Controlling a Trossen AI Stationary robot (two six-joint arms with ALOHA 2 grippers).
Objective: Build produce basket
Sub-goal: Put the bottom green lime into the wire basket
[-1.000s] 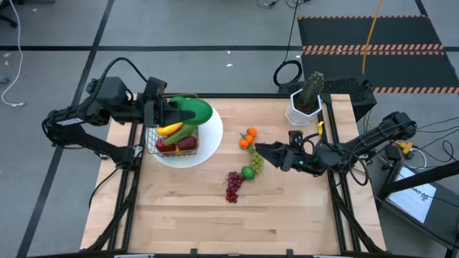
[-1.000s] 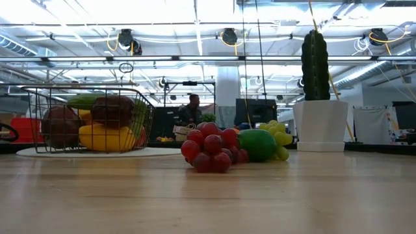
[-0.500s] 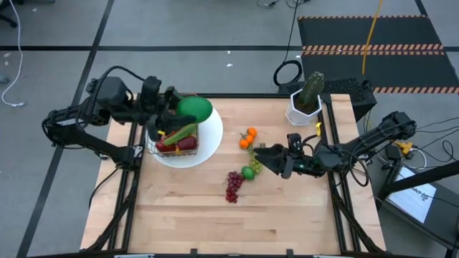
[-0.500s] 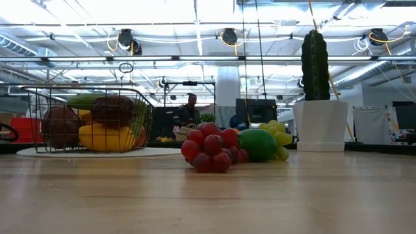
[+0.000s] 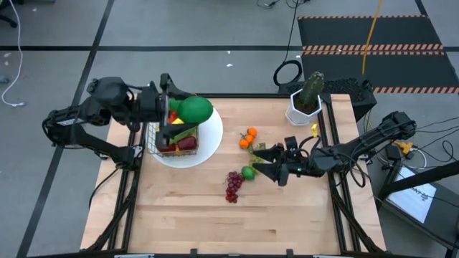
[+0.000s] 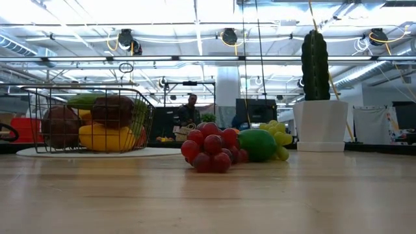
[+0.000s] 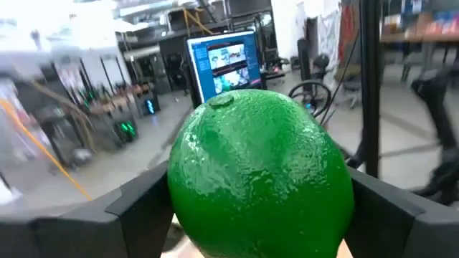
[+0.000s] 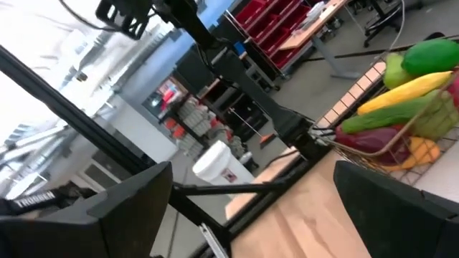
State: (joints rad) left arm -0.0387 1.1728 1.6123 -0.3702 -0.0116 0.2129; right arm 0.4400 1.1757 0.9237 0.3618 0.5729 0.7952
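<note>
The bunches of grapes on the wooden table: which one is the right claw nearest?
The green bunch of grapes, right by the open right gripper; the red bunch lies farther off.

The right tool [image 5: 266, 162] has slid closer to the green grapes [image 5: 256, 162], left tool [image 5: 171, 109] holding its lime [image 5: 194, 110].

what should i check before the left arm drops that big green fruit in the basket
1. Large green fruit held between the left gripper fingers: ok.
2. Fruit above the basket: ok, roughly over its far edge.
3. Room in basket: cannot tell; banana and apples already fill much of it.
4. Basket seated on white plate: ok.
5. Right gripper out of the way: ok, open beside the grapes and lime.
</note>
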